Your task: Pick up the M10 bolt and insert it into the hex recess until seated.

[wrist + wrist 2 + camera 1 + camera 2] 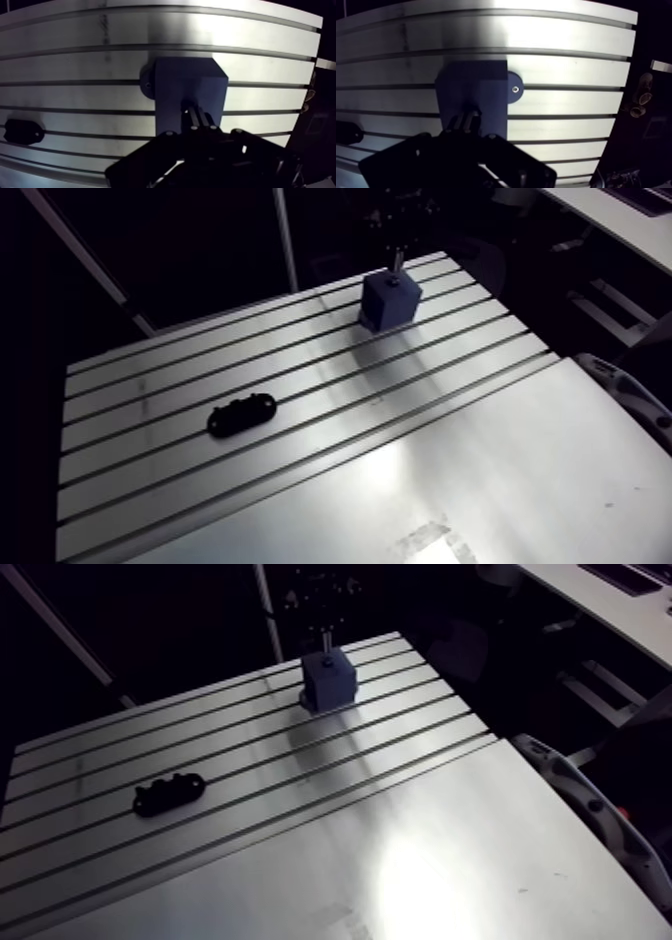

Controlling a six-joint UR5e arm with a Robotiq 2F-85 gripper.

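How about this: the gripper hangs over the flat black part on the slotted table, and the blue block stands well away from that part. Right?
Not quite. The gripper hangs over the blue block, not over the flat black part. That part lies on the slotted table, well away from the block, as you said. The arm view shows it.
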